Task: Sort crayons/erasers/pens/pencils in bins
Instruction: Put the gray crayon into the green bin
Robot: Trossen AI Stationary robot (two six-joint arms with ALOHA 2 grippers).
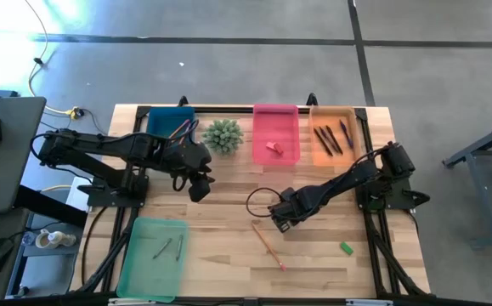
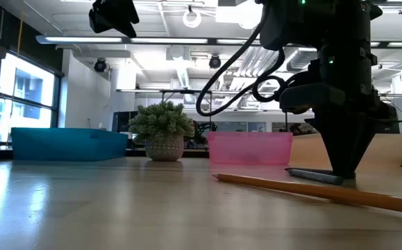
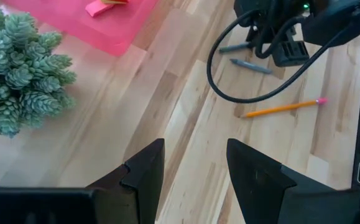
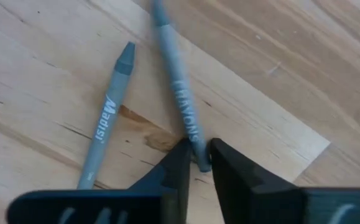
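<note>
Two grey crayons [image 4: 105,134] [image 4: 178,81] lie flat on the wooden table near its middle. My right gripper [image 4: 198,152] [image 1: 279,218] is down at the table and shut on the end of one of them. An orange pencil [image 1: 267,245] with a pink eraser tip lies just near of it. A green eraser [image 1: 345,248] lies toward the near right corner. My left gripper [image 3: 195,162] [image 1: 199,189] hangs open, high above the table near the plant, touching nothing. The green bin [image 1: 127,263] holds crayons, the orange bin [image 1: 313,153] pens, and the pink bin [image 1: 290,119] a pink eraser. My right gripper pinches one grey crayon by its end [image 4: 195,140] between the two fingertips [image 4: 181,155], coming from above and pointing down. The crayon lies flat on the table [image 2: 312,173] and stretches away from the fingers. The other crayon beside it is untouched.
A spiky green plant [image 1: 223,134] in a pot stands between the blue bin [image 1: 171,119] and the pink bin along the far edge. A black cable [image 1: 258,200] loops over the table beside my right gripper. Bare wood lies between the green bin and the pencil.
</note>
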